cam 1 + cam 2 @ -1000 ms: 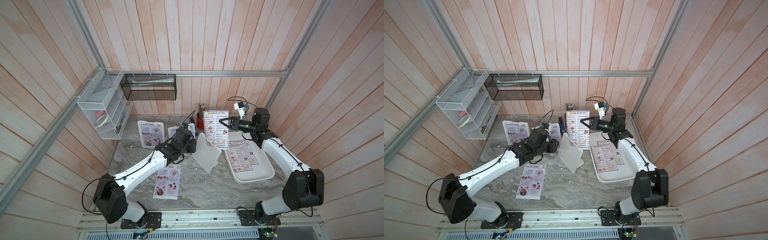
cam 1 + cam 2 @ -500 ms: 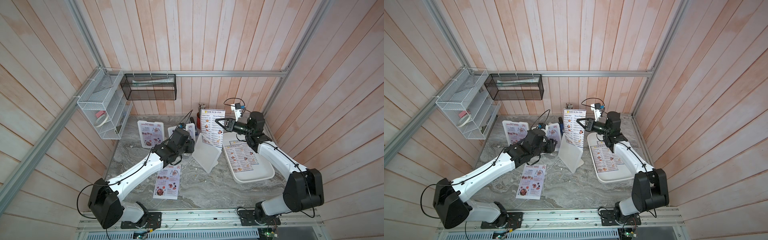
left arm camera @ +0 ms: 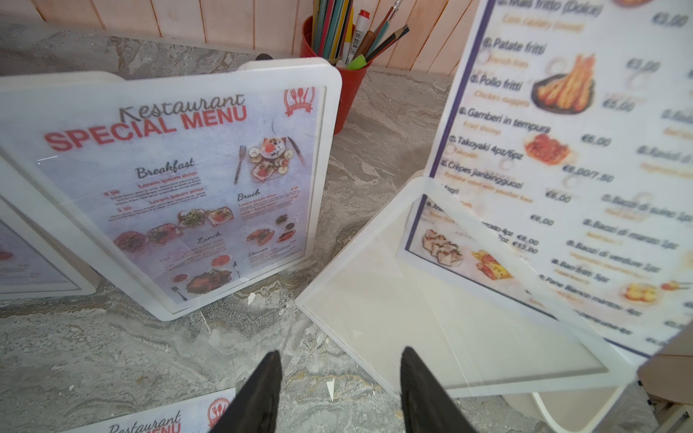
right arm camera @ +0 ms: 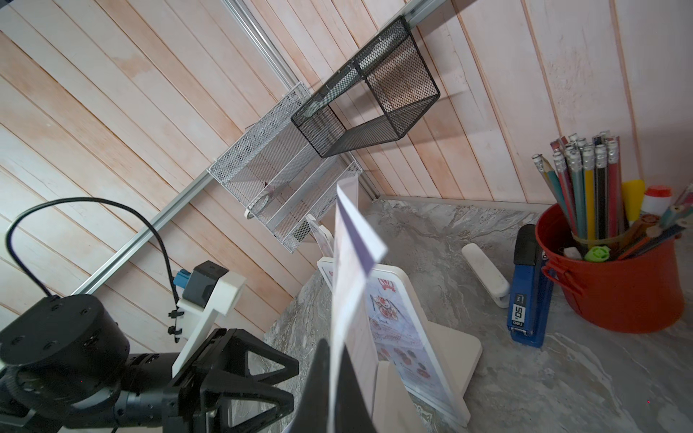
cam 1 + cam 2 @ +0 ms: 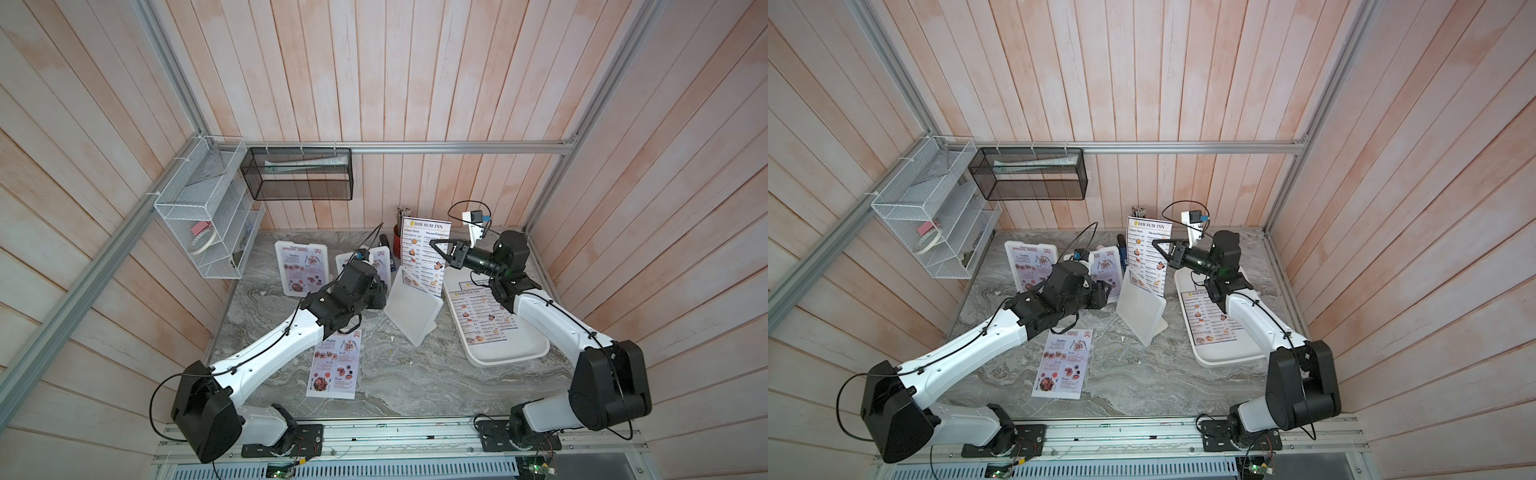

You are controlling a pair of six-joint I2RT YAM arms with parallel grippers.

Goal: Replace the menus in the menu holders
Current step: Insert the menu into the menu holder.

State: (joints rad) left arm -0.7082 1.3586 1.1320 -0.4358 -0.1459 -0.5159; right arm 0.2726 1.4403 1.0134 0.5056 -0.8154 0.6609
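Observation:
My right gripper (image 5: pixel 437 246) (image 4: pixel 330 348) is shut on the edge of a blue-bordered "Dim Sum Inn" menu (image 5: pixel 424 249) (image 3: pixel 562 157) (image 4: pixel 348 270), which stands upright. The sheet's lower end shows behind the clear front of an otherwise empty white menu holder (image 5: pixel 411 311) (image 3: pixel 431 307) in mid-table. My left gripper (image 3: pixel 339 356) is open and well above the table. That holder's near corner lies just ahead of one finger (image 3: pixel 416 378). Two more holders (image 5: pixel 301 268) (image 5: pixel 381 261) (image 3: pixel 180 187) stand behind, each with a "Special Menu". A loose Special Menu (image 5: pixel 336 363) lies flat.
A white tray (image 5: pixel 515 353) at the right holds more Dim Sum Inn menus (image 5: pixel 482 316). A red pencil cup (image 3: pixel 347 93) (image 4: pixel 615 285) and a blue stapler (image 4: pixel 528 285) stand at the back wall. A white mesh rack (image 5: pixel 203 216) and a black mesh basket (image 5: pixel 299 174) hang on the walls.
My right gripper has shifted the Dim Sum Inn menu only slightly left, still at the empty holder. The left arm has barely shifted.

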